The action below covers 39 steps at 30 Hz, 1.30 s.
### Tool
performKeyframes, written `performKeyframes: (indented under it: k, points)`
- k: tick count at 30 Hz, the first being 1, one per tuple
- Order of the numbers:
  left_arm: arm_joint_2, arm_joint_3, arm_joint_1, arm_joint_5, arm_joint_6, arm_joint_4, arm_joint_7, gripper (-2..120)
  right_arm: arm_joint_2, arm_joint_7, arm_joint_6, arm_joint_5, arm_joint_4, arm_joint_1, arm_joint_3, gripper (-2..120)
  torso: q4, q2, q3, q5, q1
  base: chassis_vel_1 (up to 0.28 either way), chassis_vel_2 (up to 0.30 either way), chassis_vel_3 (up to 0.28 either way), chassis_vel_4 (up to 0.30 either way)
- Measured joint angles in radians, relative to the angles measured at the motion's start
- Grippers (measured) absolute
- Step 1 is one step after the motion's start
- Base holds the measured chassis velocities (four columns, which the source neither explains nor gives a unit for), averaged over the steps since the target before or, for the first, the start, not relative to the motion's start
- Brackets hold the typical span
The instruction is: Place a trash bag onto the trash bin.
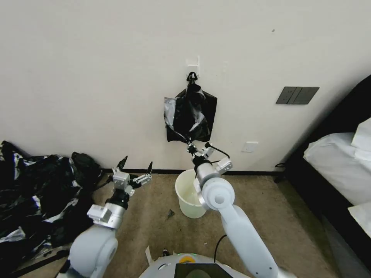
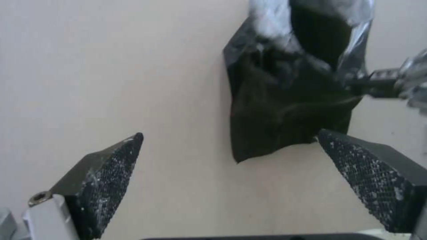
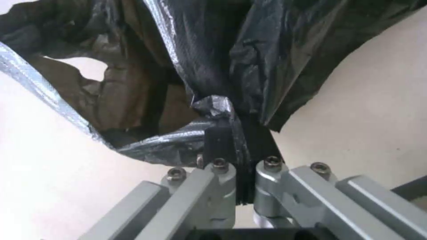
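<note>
A bundle of black bags (image 1: 191, 112) hangs from a white wall hook (image 1: 193, 66). My right gripper (image 1: 189, 143) reaches up to its lower edge and is shut on a thin glossy layer, the trash bag (image 3: 209, 66), pinched between its closed fingers (image 3: 218, 136). In the left wrist view the bag (image 2: 285, 110) hangs against the wall with the right gripper (image 2: 378, 85) at its edge. My left gripper (image 1: 136, 163) is open, held up lower and to the left of the bag, with nothing in it. The cream-white trash bin (image 1: 187, 193) stands on the carpet below the bag, partly behind my right arm.
A large black-and-silvery mass of plastic (image 1: 34, 200) lies on the floor at the left. A bed with white bedding (image 1: 340, 154) is at the right. A dark switch plate (image 1: 296, 95) and a white socket (image 1: 250, 146) are on the wall.
</note>
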Motion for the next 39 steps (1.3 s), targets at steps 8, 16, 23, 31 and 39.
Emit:
performKeyframes:
  k: [8, 16, 23, 31, 39]
  points:
    - [0.212, 0.059, -0.298, -0.24, 0.129, 0.03, -0.059, 100, 0.004, 0.0, -0.002, -0.008, -0.004, -0.012, -0.004, 0, -0.0007, 0.0, 0.0, 0.0, 0.0, 0.0, 0.0, 0.0, 0.0]
    - [0.3, 0.229, -0.61, -0.329, 0.201, 0.136, -0.118, 100, 0.024, 0.0, -0.003, -0.03, -0.015, -0.019, -0.018, 0, 0.0, 0.0, 0.0, 0.0, 0.0, 0.0, 0.0, 0.0, 0.0]
    - [0.28, 0.401, -0.809, -0.334, 0.248, 0.214, -0.135, 100, 0.033, 0.0, -0.003, -0.032, -0.023, -0.019, -0.028, 0, -0.0001, 0.0, 0.0, 0.0001, 0.0, 0.0, 0.0, 0.0, 0.0]
    - [0.249, 0.543, -0.942, -0.331, 0.286, 0.319, -0.172, 100, 0.043, 0.001, -0.003, -0.03, -0.025, -0.015, -0.031, 0, 0.0, 0.0, 0.0, 0.0002, 0.0, 0.0, 0.0, 0.0, 0.0]
    - [0.222, 0.609, -1.048, -0.33, 0.344, 0.364, -0.217, 100, 0.045, 0.001, -0.003, -0.034, -0.025, -0.029, -0.03, 0, -0.0001, 0.0, 0.0, 0.0003, 0.0, 0.0, 0.0, 0.0, 0.0]
